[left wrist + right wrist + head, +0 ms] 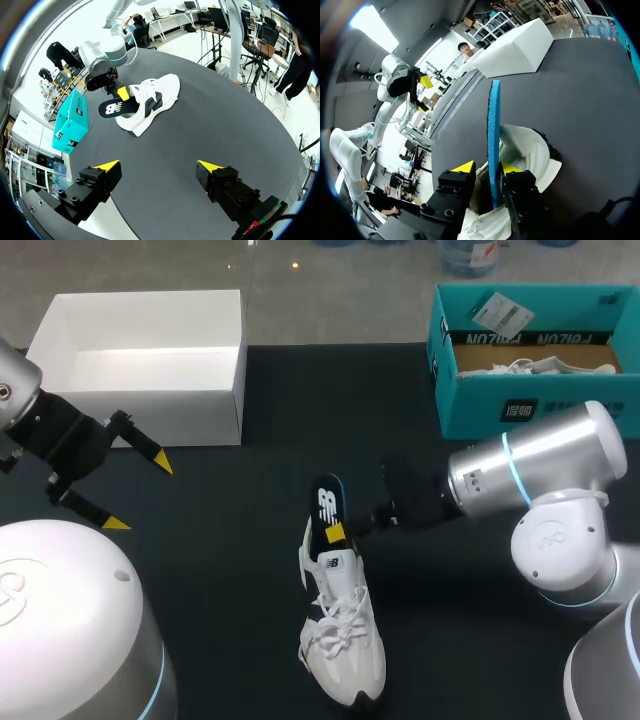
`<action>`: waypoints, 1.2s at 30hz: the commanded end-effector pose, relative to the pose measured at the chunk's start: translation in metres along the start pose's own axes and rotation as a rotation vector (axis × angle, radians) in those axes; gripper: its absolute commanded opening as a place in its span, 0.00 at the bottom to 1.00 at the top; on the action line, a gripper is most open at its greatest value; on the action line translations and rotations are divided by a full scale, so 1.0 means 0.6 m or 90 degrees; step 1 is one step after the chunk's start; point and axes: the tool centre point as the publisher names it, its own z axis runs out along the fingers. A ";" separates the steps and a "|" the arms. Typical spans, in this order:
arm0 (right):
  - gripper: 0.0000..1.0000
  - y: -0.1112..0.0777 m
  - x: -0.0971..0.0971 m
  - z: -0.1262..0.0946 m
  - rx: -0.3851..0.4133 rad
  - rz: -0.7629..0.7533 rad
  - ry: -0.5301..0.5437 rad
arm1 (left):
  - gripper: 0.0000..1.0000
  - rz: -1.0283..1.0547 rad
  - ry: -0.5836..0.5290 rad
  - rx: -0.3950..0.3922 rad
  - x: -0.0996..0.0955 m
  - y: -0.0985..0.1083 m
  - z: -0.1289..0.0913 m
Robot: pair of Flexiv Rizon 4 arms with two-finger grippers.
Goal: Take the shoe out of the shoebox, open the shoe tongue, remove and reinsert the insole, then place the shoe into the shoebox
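A black table [230, 570] bears 1 open white box [150, 410], standing upright at its far left edge.

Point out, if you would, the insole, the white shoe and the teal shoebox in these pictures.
insole [327, 506]: head view, on its dark raised end.
white shoe [345, 642]: head view, on the laced forefoot.
teal shoebox [480, 405]: head view, on its front wall.

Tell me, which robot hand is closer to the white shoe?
Right. The right gripper has its open fingers around the insole at the shoe; the left gripper hangs far off beside the white box.
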 end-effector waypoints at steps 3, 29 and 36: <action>0.29 0.015 -0.001 -0.008 0.004 -0.007 -0.014 | 1.00 0.000 0.001 -0.002 0.000 -0.001 0.000; 0.00 0.026 -0.020 -0.021 0.013 -0.010 -0.023 | 1.00 0.000 0.001 -0.002 0.000 -0.001 0.000; 0.00 -0.003 -0.006 -0.012 0.015 0.006 -0.011 | 1.00 0.000 0.001 -0.002 0.000 -0.001 0.000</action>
